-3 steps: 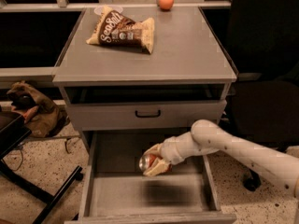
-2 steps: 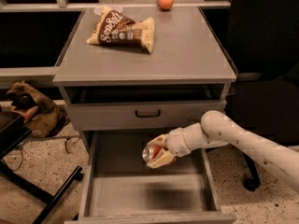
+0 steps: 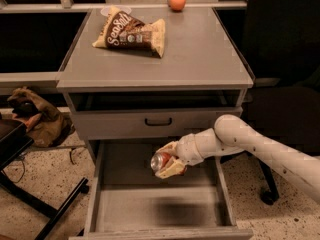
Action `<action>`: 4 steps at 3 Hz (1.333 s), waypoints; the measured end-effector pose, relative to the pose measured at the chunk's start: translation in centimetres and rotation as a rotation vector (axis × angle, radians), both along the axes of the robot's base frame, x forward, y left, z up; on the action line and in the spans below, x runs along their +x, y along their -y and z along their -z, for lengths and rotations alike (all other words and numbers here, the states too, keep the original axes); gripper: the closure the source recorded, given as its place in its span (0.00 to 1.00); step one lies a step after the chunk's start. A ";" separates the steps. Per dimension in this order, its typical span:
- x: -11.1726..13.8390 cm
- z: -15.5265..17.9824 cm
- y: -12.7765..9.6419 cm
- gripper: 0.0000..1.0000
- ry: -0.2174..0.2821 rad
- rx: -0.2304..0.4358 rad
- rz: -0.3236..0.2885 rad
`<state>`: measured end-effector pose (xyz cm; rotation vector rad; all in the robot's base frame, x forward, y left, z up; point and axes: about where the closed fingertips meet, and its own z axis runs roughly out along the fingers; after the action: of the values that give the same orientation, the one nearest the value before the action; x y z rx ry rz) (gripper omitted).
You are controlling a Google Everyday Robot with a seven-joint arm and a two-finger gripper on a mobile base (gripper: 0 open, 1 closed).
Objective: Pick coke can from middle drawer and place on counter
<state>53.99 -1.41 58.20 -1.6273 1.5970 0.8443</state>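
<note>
My gripper (image 3: 168, 164) pinches can (image 3: 160, 160) over drawer (image 3: 150, 206), lower centre. Mid-lift, I judge; next needs raise clear, onto counter (image 3: 200, 51).

Smooth white tubular arm (image 3: 260, 145), cream-coloured tool (image 3: 167, 162) above the open middle drawer (image 3: 129, 204).

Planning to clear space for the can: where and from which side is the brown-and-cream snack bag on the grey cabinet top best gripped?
Probably the flat cream seam at the right end of the brown-and-cream snack bag, coming from above: it lies flat on the grey counter, puffy in the middle. The gripper hangs over the open grey drawer, jaws shut on the red drink can.
</note>
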 end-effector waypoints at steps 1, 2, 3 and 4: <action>-1.3 -6.3 -2.2 1.00 0.037 0.012 -0.067; -2.2 -14.3 -5.5 1.00 0.120 -0.019 -0.136; -2.7 -22.3 -9.0 1.00 0.257 -0.060 -0.195; -2.6 -22.6 -8.9 1.00 0.261 -0.063 -0.198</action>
<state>51.38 7.53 80.83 -1.8789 1.3082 0.6528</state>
